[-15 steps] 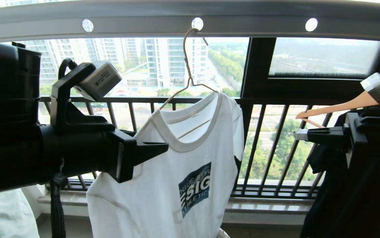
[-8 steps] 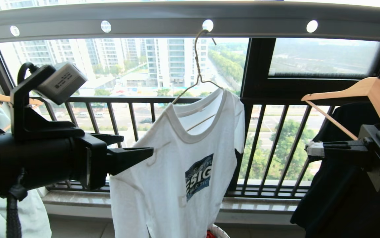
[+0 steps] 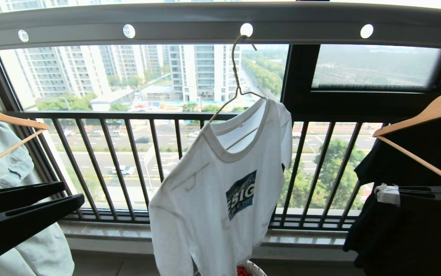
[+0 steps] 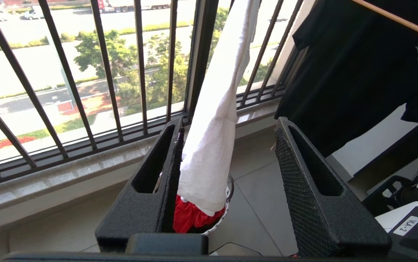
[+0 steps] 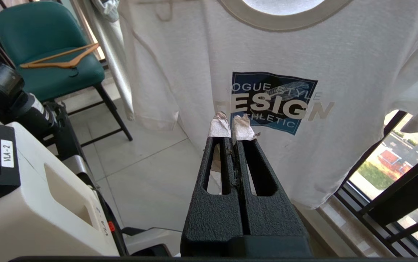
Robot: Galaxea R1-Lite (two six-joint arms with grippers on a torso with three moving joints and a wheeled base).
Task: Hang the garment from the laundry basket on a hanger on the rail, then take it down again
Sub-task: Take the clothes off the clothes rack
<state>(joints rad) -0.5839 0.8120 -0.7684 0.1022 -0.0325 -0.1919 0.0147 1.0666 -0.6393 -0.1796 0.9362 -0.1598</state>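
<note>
Head view: garment [image 3: 220, 191] seen draped on hanger [image 3: 239, 90], hooked into rail [image 3: 190, 23] hole. Hanging judged done; take-down left. Left hand [image 4: 227, 189] spread, empty, low left of garment. Right hand [image 5: 234, 127] pressed together, empty, right of garment.

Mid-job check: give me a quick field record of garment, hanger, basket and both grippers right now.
garment: on hanger, hanging tilted
hanger: hooked in a rail hole
laundry basket: on floor below garment, red cloth inside
left gripper: open, low on the left, clear of garment
right gripper: shut, empty, facing chest print
</note>
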